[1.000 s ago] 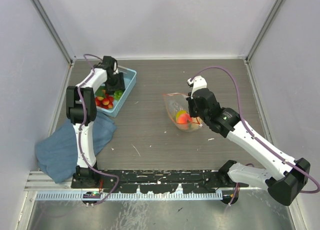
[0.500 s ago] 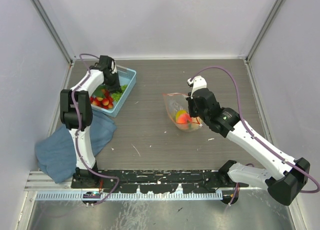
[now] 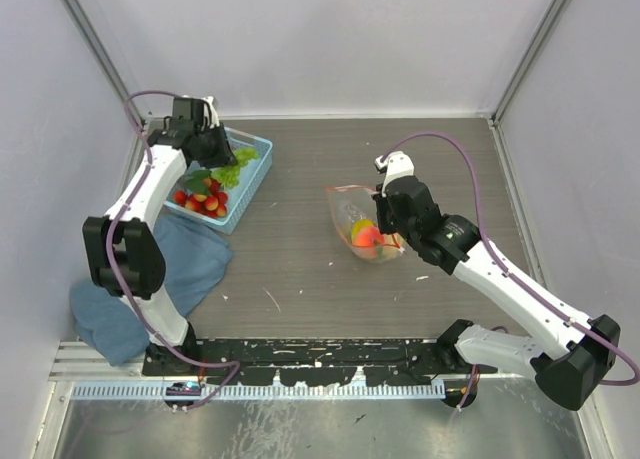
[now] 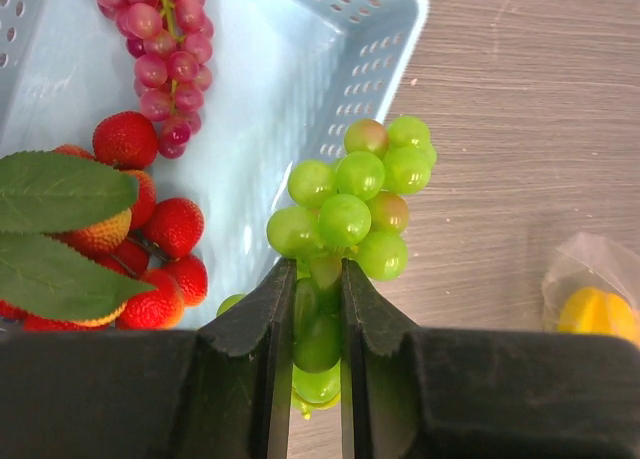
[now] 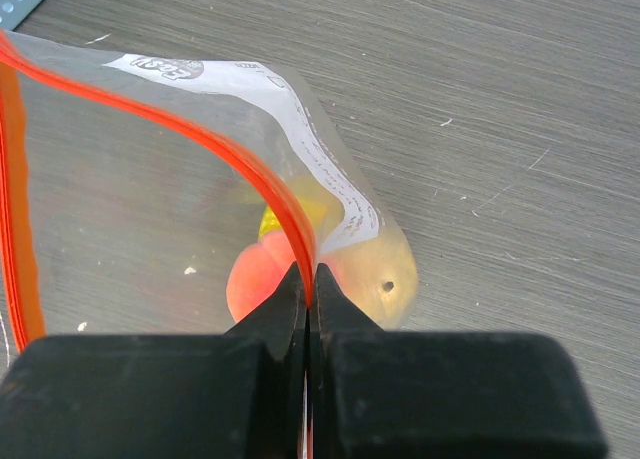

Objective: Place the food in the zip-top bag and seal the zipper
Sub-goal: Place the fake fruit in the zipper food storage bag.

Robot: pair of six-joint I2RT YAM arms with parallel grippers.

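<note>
Green grapes [image 4: 345, 219] pinched by left pincer [image 4: 318, 279] | right pincer [image 5: 308, 276] nips zipper [image 5: 200, 141] | wrist-views only

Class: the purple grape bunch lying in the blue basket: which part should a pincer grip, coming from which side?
Probably from above, closing across the narrow width of the purple grapes at mid-bunch. The bunch lies flat and long on the basket floor, with bare floor on both flanks there; the walls block a sideways approach.
</note>
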